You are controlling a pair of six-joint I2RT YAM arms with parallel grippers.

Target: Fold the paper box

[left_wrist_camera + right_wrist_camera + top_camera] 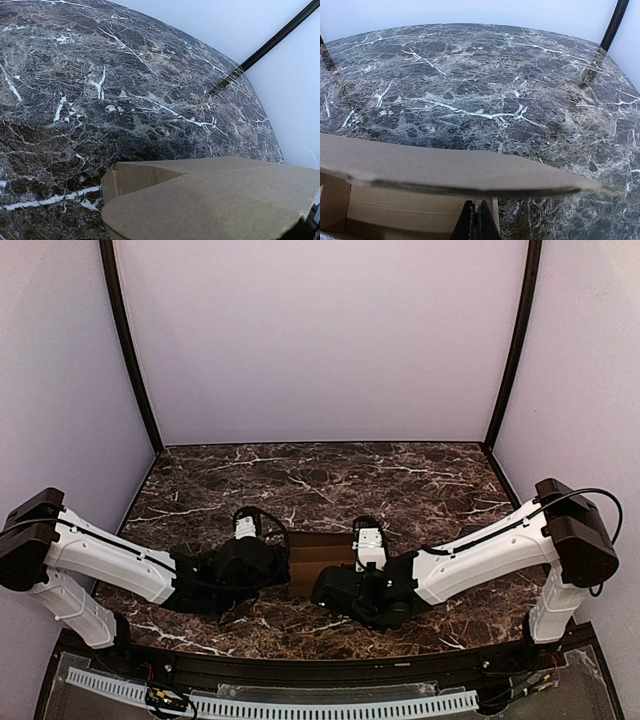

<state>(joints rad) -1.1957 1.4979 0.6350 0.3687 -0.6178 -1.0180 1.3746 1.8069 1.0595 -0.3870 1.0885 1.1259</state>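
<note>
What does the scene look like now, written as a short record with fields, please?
object: paper box, tan cardboard, partly folded
place: near middle of the marble table, between the left arm and the right arm
right fingers: close together, seen under a flap
left fingers: hidden by the cardboard, state unclear

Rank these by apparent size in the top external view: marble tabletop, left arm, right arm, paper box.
1. marble tabletop
2. left arm and right arm: they look alike, so they are not ranked
3. paper box: only a small patch shows between the arms
</note>
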